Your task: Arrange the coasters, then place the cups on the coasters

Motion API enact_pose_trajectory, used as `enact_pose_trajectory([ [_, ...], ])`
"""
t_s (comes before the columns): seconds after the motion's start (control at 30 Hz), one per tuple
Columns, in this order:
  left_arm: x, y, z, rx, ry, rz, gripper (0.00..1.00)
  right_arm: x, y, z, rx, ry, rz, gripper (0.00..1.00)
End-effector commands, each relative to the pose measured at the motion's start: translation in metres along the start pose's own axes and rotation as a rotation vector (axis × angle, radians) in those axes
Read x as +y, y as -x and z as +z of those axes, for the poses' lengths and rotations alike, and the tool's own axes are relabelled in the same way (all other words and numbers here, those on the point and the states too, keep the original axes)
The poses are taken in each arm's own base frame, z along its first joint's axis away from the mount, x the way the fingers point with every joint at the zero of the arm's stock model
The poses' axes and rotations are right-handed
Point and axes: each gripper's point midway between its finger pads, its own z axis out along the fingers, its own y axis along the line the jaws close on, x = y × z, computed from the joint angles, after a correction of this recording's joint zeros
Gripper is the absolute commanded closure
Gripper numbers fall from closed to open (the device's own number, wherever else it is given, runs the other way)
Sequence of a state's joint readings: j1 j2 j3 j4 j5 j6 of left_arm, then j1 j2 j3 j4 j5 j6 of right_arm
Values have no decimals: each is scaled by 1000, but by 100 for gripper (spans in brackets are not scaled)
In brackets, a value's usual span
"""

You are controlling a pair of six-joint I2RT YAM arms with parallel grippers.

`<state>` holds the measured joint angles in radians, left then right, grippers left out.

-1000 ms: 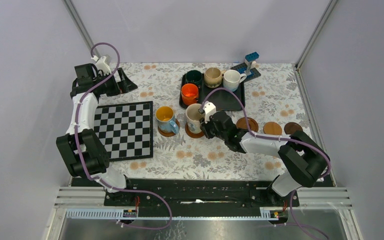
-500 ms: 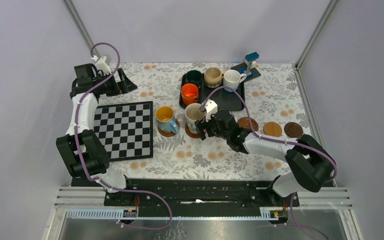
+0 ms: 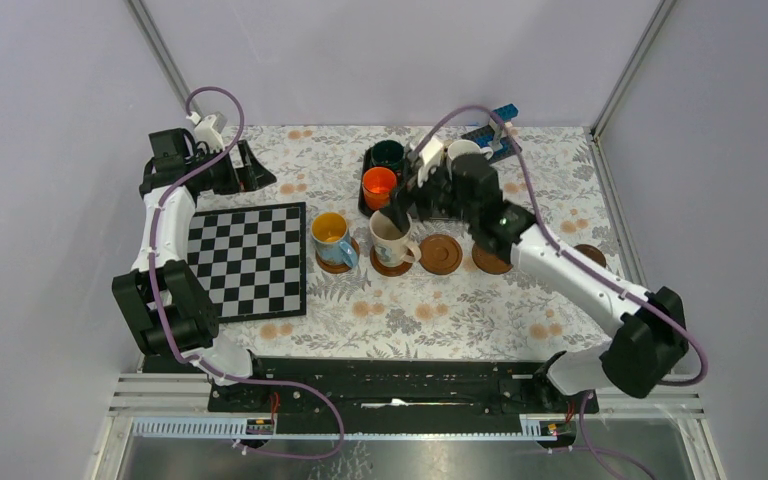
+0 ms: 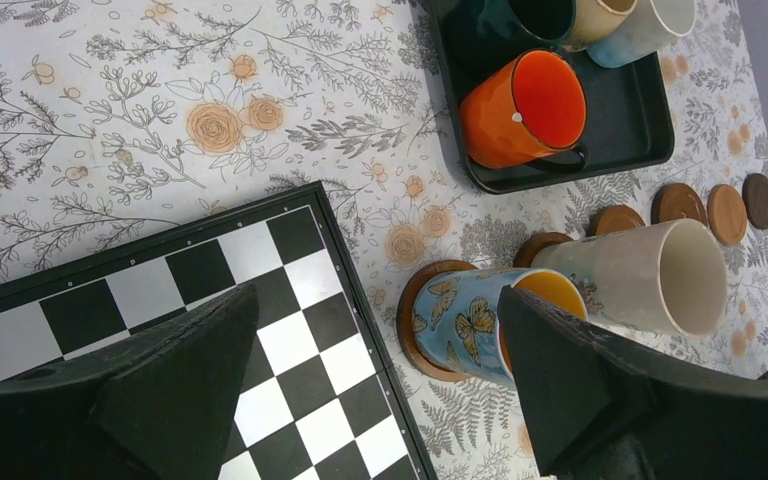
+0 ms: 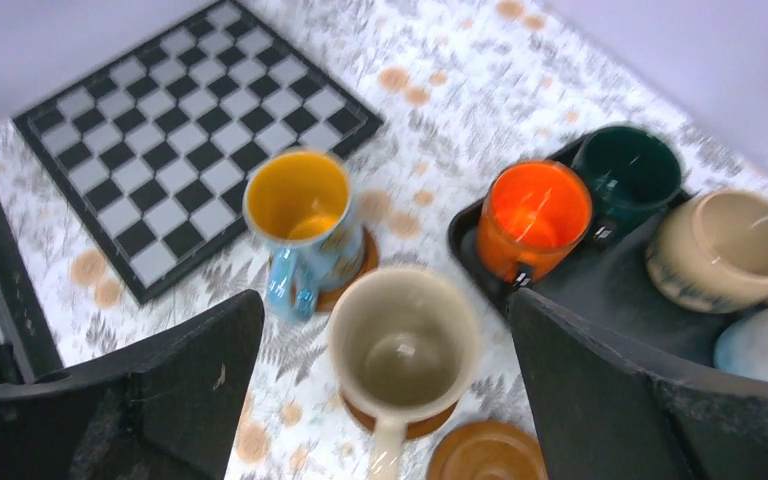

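- floral tablecloth (image 3: 440, 310), two down: blue butterfly mug (image 3: 331, 238) and tall cream cup (image 3: 391, 235) each sit on a wooden coaster (image 3: 390, 268), right of the chessboard (image 3: 250, 258).
- right gripper (image 3: 407, 205) has just let the cream cup go and swung up towards the black tray (image 5: 610, 290), jaws spread wide, holding nothing.
- left gripper (image 3: 243, 165) sits at the far left, fully spread, empty.
- a bare coaster (image 3: 441, 254) waits just right of the cream cup; the orange mug (image 3: 379, 186) on the tray looks the likely next pick.
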<state>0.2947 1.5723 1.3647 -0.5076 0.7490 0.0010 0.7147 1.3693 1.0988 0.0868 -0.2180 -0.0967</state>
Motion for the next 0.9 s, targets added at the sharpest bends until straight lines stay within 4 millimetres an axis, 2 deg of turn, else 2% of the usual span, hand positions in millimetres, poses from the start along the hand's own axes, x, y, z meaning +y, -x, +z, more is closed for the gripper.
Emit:
enact_pose_trajectory([
  [0.0, -17, 27, -18, -71, -23, 119, 1, -30, 28, 6, 33, 40, 53, 0],
  [0.1, -15, 29, -19, -74, -11, 128, 1, -64, 40, 19, 60, 33, 104, 0],
  [0.2, -13, 26, -17, -68, -12, 128, 1, -96, 40, 30, 99, 23, 91, 0],
  [0.33, -8, 27, -14, -63, 3, 124, 1, -135, 11, 49, 212, 6, 67, 5],
  [0.4, -6, 27, -12, -58, 2, 116, 1, -147, -7, 57, 279, 13, 56, 7],
  [0.47, -4, 26, -10, -54, 2, 108, 1, -156, -21, 66, 328, 25, 18, 9],
  [0.67, 0, 25, -5, -44, 3, 99, 1, -161, -59, 88, 381, 167, -162, 11],
  [0.77, 3, 26, -3, -39, 3, 90, 1, -164, -72, 98, 356, 236, -263, 12],
  [0.87, 5, 27, 0, -35, 3, 82, 1, -169, -80, 110, 349, 254, -283, 12],
])
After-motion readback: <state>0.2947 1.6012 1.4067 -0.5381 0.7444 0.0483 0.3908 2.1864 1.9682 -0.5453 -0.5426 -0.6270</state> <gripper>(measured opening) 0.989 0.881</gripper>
